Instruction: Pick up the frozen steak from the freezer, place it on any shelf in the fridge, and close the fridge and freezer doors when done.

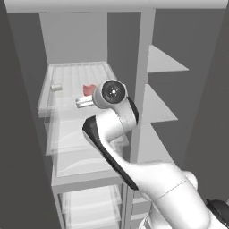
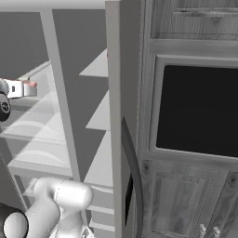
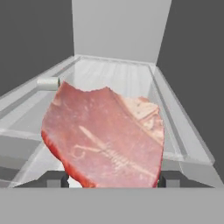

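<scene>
The frozen steak (image 3: 105, 135), a flat reddish-pink slab, is held upright in my gripper (image 3: 113, 180), which is shut on its lower edge. It hangs over the front part of a clear ribbed glass shelf (image 3: 122, 76) high in the fridge (image 1: 76, 40); whether it touches the glass I cannot tell. From the left base, the steak (image 1: 89, 88) shows as a small red patch just past my hand, above the shelf (image 1: 74, 74). The right base view catches a red sliver of the steak (image 2: 32, 84) at my hand's tip. The freezer (image 1: 163, 62) with opaque shelves stands open to the right.
A tiny pale grey cylinder (image 3: 48, 82) lies at the shelf's left edge, also the cylinder (image 1: 56, 87). More glass shelves and drawers (image 1: 85, 161) sit below. The open freezer door (image 2: 118, 116) shows edge-on with its dark handle (image 2: 133, 172). Wooden cabinets and a dark oven panel (image 2: 197, 109) lie right.
</scene>
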